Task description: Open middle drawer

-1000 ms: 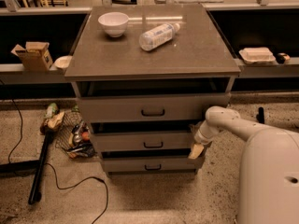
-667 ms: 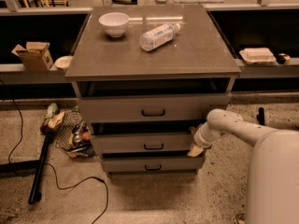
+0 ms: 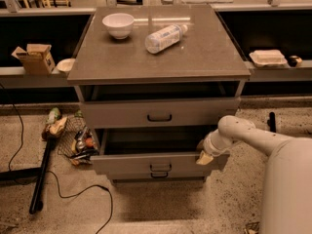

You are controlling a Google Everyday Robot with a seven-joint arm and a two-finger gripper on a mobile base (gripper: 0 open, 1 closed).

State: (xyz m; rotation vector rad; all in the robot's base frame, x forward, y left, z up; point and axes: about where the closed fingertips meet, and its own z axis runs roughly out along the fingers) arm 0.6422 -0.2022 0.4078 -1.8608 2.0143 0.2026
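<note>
I've got the middle drawer [image 3: 126,164] standing pulled out of the grey cabinet [image 3: 200,57], my gripper [image 3: 204,155] against the right end of its front, can't tell whether it's gripping.

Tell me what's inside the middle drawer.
The middle drawer looks empty where visible, but it is dark; its back lies hidden under the top drawer. The gripper sits at its front's right end.
</note>
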